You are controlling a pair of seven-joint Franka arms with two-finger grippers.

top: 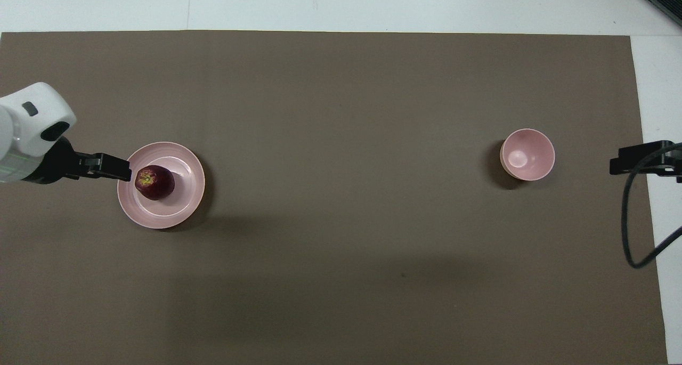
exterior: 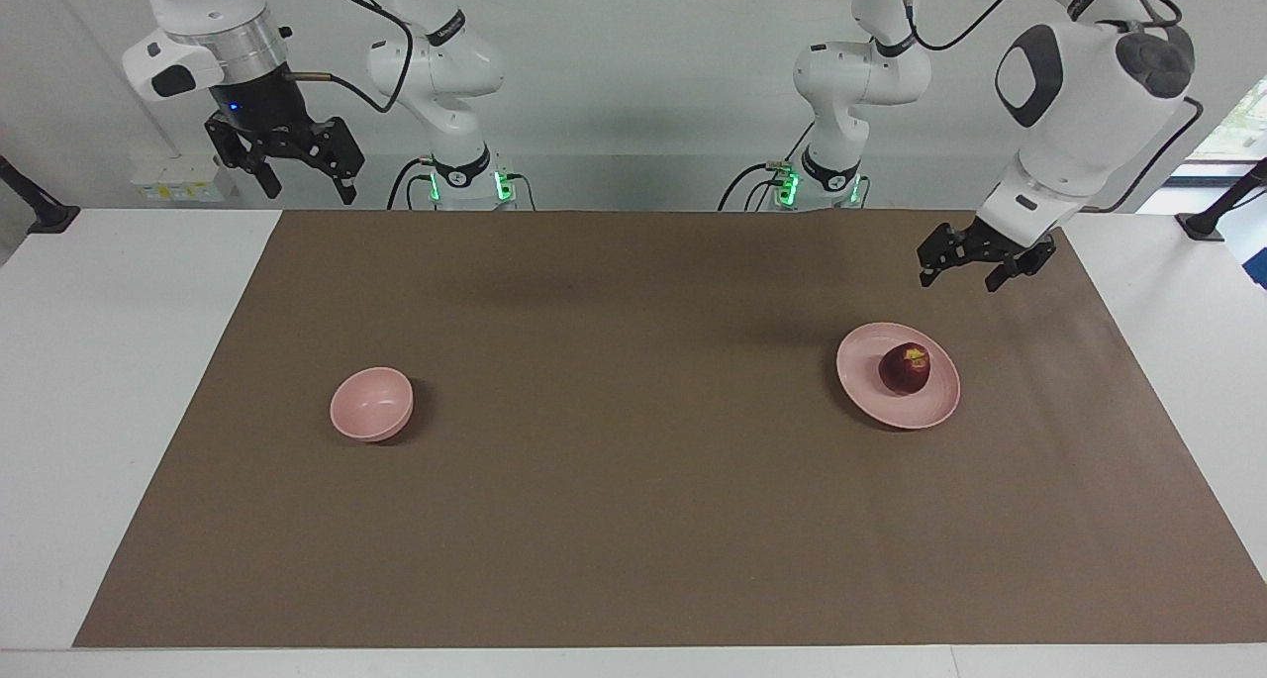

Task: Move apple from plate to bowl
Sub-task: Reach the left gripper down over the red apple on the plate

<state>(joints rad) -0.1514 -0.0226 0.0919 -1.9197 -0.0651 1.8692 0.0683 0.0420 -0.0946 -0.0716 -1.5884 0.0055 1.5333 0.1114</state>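
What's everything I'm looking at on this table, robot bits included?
apple: one, dark red with a yellowish patch at the stem, on the plate.
plate: one, pale pink, flat, on the mat toward the left arm's end of the table.
bowl: one, pale pink, deep, nothing in it, on the mat toward the right arm's end.
mat: one, brown, covering most of the white table.
left gripper: one, black, open, in the air over the mat close to the plate, touching nothing.
right gripper: one, black, open, raised at its own end of the table; this arm waits.
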